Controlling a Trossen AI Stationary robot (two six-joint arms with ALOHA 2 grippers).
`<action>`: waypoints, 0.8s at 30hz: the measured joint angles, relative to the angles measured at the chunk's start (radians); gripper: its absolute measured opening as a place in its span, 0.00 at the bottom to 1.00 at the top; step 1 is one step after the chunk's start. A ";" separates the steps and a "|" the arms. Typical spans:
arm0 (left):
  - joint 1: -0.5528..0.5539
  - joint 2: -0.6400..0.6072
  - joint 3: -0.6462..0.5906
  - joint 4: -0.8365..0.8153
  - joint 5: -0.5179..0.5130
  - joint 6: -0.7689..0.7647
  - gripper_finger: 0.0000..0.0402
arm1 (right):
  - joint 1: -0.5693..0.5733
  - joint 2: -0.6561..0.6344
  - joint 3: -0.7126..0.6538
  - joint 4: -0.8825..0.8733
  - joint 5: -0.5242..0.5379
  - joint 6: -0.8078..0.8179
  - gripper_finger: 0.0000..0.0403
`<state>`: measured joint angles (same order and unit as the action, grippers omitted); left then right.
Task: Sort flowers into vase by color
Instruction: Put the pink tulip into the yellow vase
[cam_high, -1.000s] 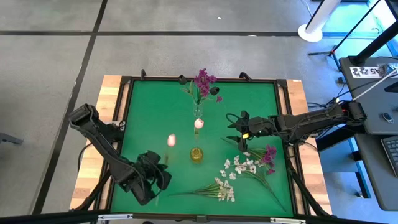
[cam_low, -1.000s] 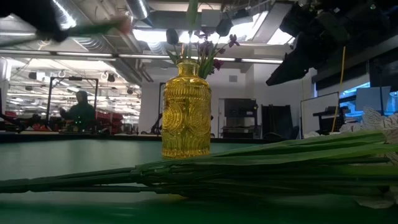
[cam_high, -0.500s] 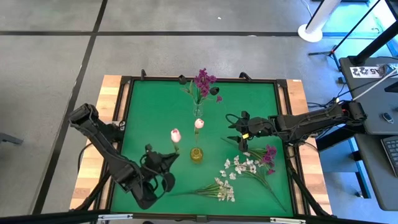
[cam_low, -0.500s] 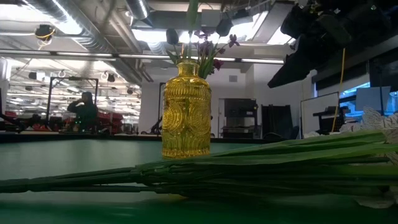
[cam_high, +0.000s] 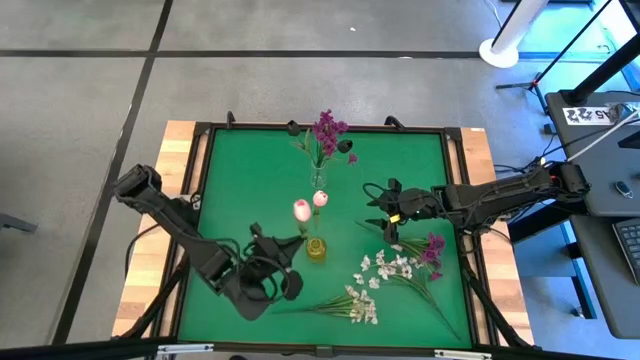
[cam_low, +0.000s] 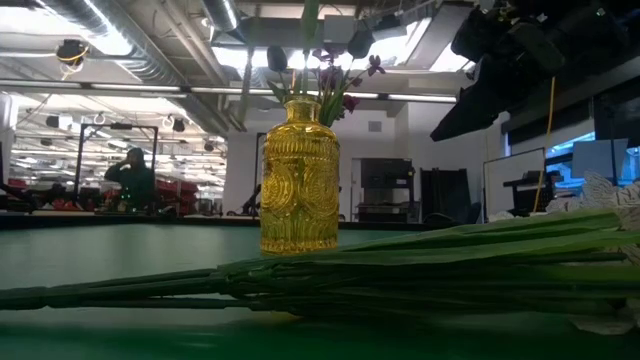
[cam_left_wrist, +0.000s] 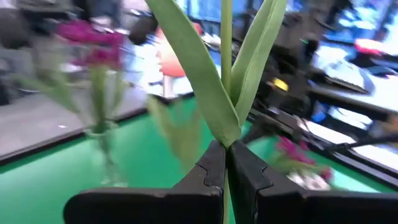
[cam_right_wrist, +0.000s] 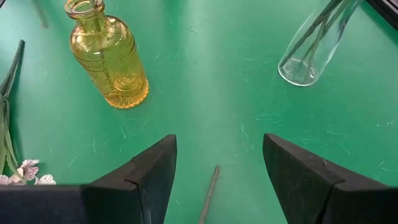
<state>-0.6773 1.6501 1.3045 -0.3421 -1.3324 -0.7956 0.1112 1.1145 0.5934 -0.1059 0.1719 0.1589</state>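
Left end effector (cam_left_wrist: 225, 163) clamped on pink tulip (cam_high: 301, 209) stem, bud pointing up.

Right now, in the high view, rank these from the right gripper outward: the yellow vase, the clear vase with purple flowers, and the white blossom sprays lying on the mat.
From the right gripper:
1. White blossom sprays, toward the table's near edge.
2. Yellow vase, mid-table, toward the left arm.
3. Clear vase with purple flowers, toward the far edge.
The sprays and the yellow vase are almost too close to call.
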 joint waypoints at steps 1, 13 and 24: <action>0.005 0.000 0.000 0.065 0.039 0.068 0.00 | 0.000 0.000 0.000 0.000 0.000 0.000 0.59; 0.025 -0.003 0.002 0.775 0.217 0.928 0.00 | 0.000 0.000 0.000 0.001 -0.008 0.002 0.59; 0.131 -0.003 -0.090 0.769 0.232 0.954 0.00 | 0.000 0.000 0.000 0.000 -0.008 0.002 0.59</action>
<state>-0.5459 1.6474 1.2145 0.4274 -1.1008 0.1587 0.1112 1.1149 0.5934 -0.1059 0.1634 0.1608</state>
